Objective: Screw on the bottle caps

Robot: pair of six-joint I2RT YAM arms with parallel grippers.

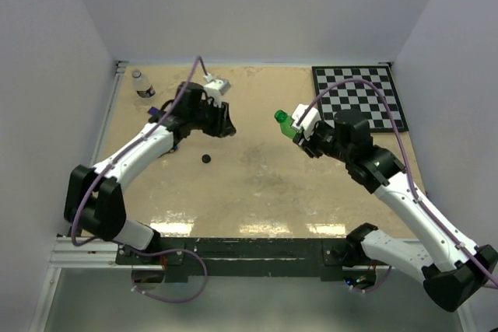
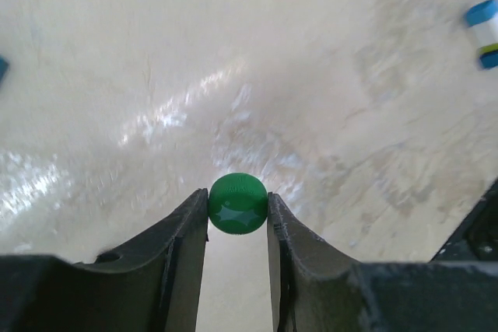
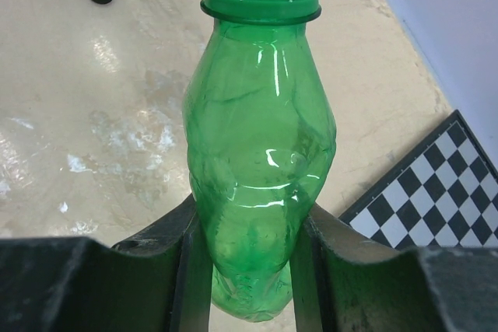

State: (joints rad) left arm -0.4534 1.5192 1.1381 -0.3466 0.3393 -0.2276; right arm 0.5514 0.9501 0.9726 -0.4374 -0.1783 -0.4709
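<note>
The green bottle (image 3: 261, 153) is running past the top edge at its mouth; a blurred, perhaps blue brick (image 2: 484, 30) is getting cropped.

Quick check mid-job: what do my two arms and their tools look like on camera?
The left arm and right arm have white shells with black joints and bases; a purple cable loops along each. The left tool and right tool each have two dark tapering fingers.

Lab: checkerboard (image 1: 360, 97), white enclosure walls (image 1: 257, 5)
</note>
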